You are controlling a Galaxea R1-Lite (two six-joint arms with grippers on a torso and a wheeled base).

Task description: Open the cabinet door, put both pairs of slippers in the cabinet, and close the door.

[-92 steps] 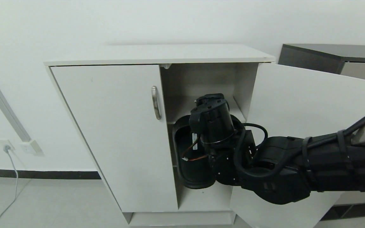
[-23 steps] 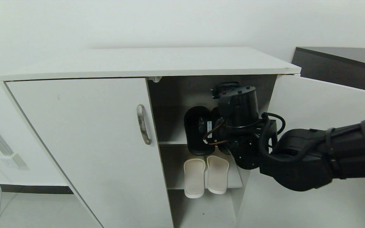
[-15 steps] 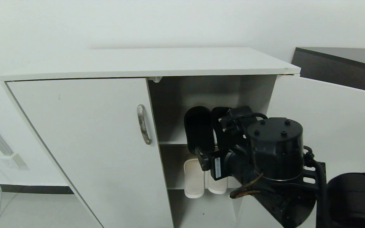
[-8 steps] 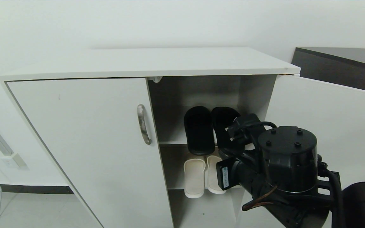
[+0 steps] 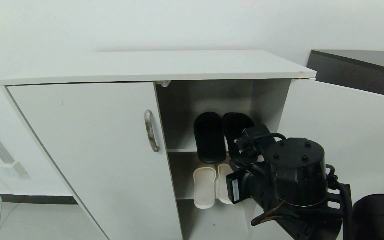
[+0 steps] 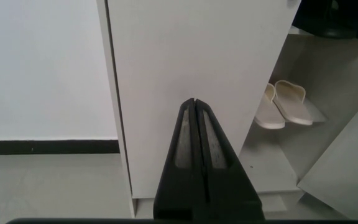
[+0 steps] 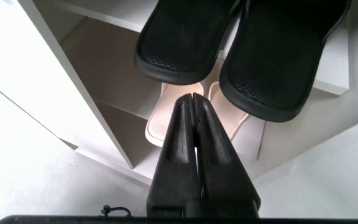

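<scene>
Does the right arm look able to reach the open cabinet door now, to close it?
Probably yes. The right claw is shut and empty, and the open door stands just beside that arm with nothing between them.

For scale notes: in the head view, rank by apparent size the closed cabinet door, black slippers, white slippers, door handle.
1. closed cabinet door
2. black slippers
3. white slippers, ranked unsurely: the right arm covers part of both pairs
4. door handle

In the cabinet (image 5: 152, 65), the upper pair of slippers (image 5: 209, 136) lies on a shelf (image 5: 180, 145), above the lower pair (image 5: 204, 186) on the next shelf (image 5: 185, 190). The right gripper (image 7: 191, 99) sits before them.
</scene>
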